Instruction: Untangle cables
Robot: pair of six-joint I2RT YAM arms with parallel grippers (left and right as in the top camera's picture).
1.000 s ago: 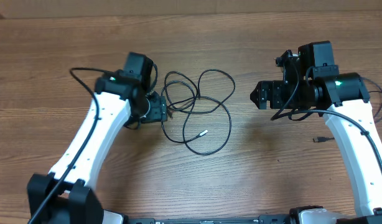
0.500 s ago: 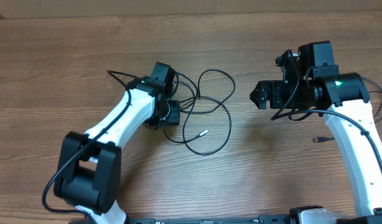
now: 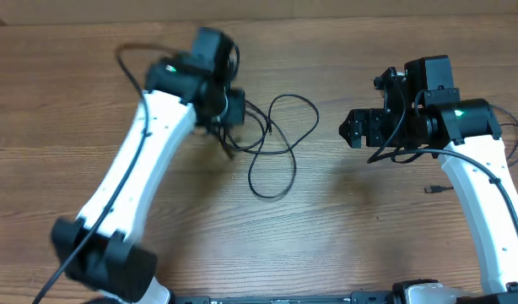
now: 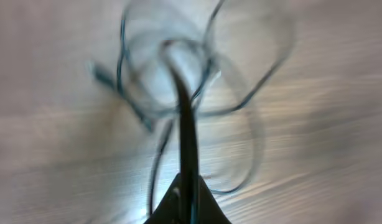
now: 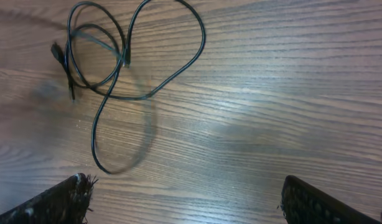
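Observation:
The cables (image 3: pixel 280 143) are thin black cords in overlapping loops on the wooden table, left of centre. My left gripper (image 3: pixel 228 128) is shut at the left side of the tangle, and the loops are drawn toward it. In the blurred left wrist view the held cable (image 4: pixel 183 106) forms one thin dark line with the cables (image 4: pixel 241 106) hanging in loops beyond it. My right gripper (image 3: pixel 348 129) hovers open to the right of the tangle, apart from it. The right wrist view shows the cables (image 5: pixel 125 59) at upper left, far from its open gripper (image 5: pixel 185 193).
A small black plug with a short lead (image 3: pixel 434 189) lies on the table beside the right arm. The table's back edge (image 3: pixel 326 8) runs along the top of the overhead view.
My left gripper has closed at the left of the tangle and swung toward the back, pulling the loops along; the lower loop has shrunk. The right arm has not moved.

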